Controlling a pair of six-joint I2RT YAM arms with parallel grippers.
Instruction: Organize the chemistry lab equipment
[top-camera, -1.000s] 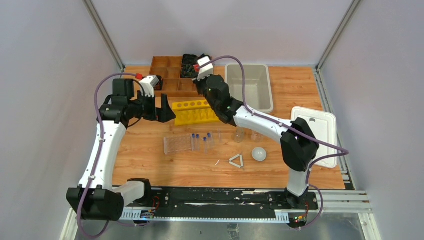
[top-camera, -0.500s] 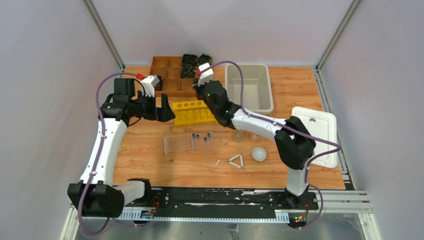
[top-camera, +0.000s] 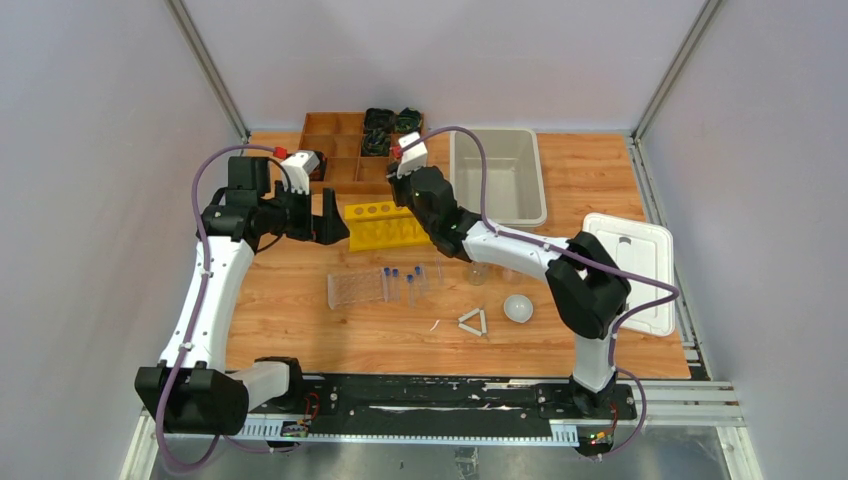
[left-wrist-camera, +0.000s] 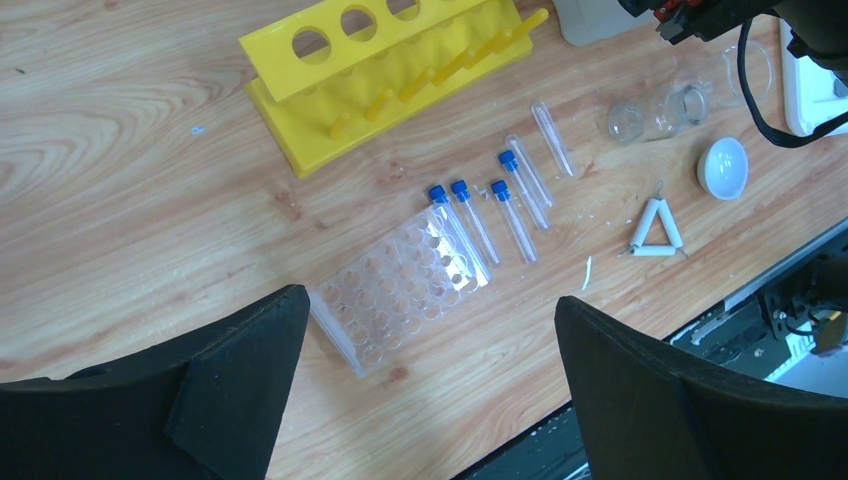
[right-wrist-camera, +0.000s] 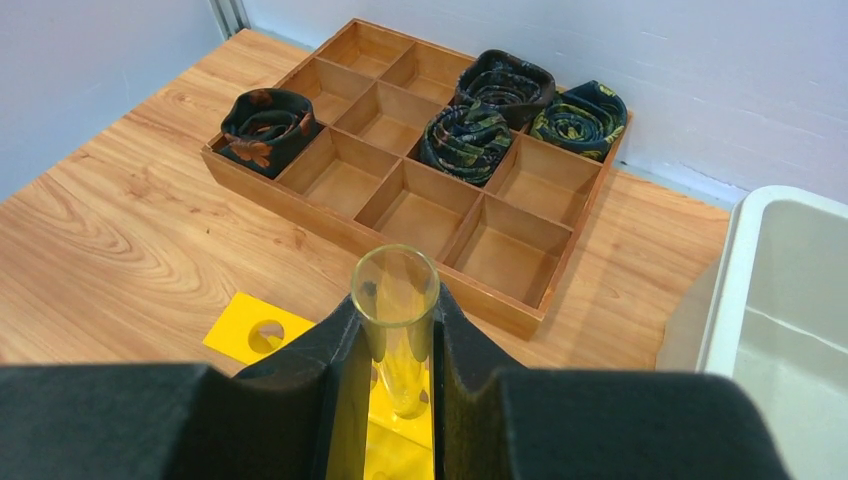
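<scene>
Your right gripper (right-wrist-camera: 397, 345) clamped on thin glass tube (right-wrist-camera: 396, 300): tube upright, open mouth up, over yellow rack (right-wrist-camera: 250, 335) at bottom centre of right wrist view. Your left gripper (left-wrist-camera: 430, 310) spread wide, holding nothing. Left wrist view: blue-capped tubes (left-wrist-camera: 478, 215) lie mid-frame beside clear well plate (left-wrist-camera: 400, 290); white triangle (left-wrist-camera: 655, 230), white dish (left-wrist-camera: 724, 167) at right.

Blue-capped tubes (left-wrist-camera: 474, 222) and thin glass tubes (left-wrist-camera: 553, 140) lie flat mid-table; two glass vessels (left-wrist-camera: 660, 112) to their right; white dish (left-wrist-camera: 724, 167) and white triangle (left-wrist-camera: 668, 228) nearer; one clear tube (right-wrist-camera: 395, 290) upright in the right gripper (right-wrist-camera: 395, 315).
</scene>
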